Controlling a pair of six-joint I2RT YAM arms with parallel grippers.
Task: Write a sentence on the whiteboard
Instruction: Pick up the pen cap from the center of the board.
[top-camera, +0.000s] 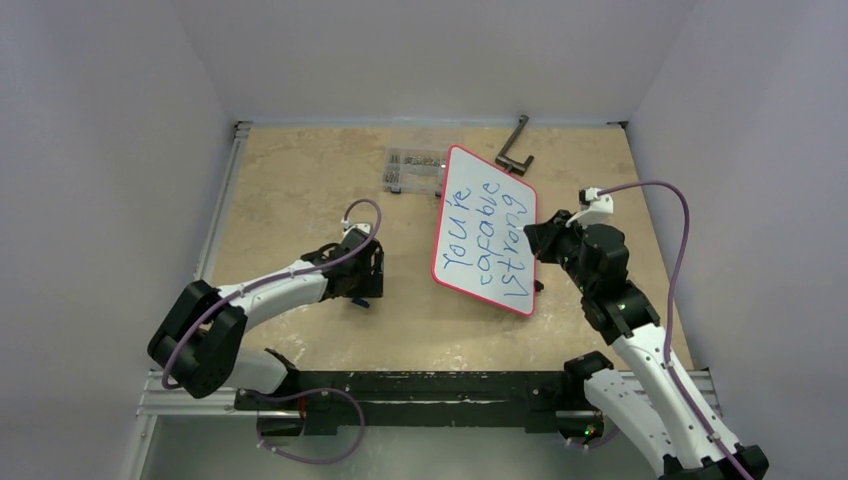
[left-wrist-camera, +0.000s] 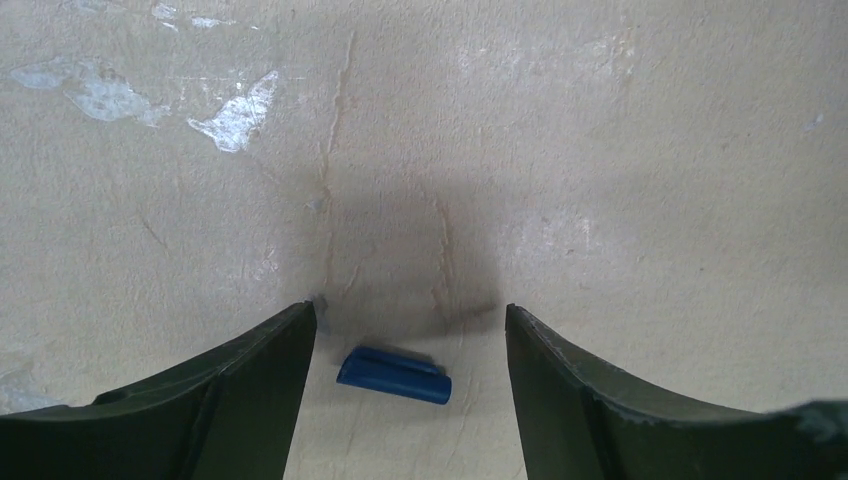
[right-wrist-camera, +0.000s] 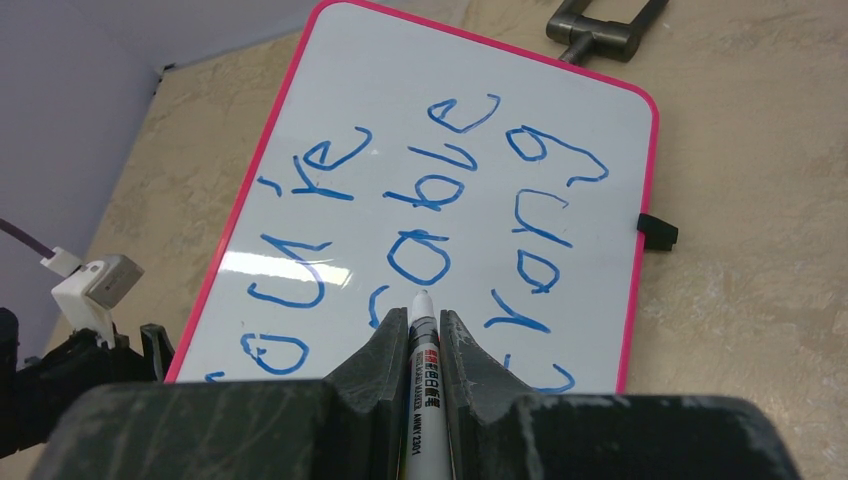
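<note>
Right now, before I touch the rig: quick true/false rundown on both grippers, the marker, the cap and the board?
1. The right gripper is shut on the marker. True.
2. The left gripper is holding the blue cap. False: its jaws stand open, and the cap lies on the table between them.
3. The whiteboard is blank. False: a blue sentence is on it.
4. The marker's tip is bare and points at the whiteboard. True.

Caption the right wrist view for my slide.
Right gripper clamps a marker, tip toward the blue sentence on the whiteboard.
</note>
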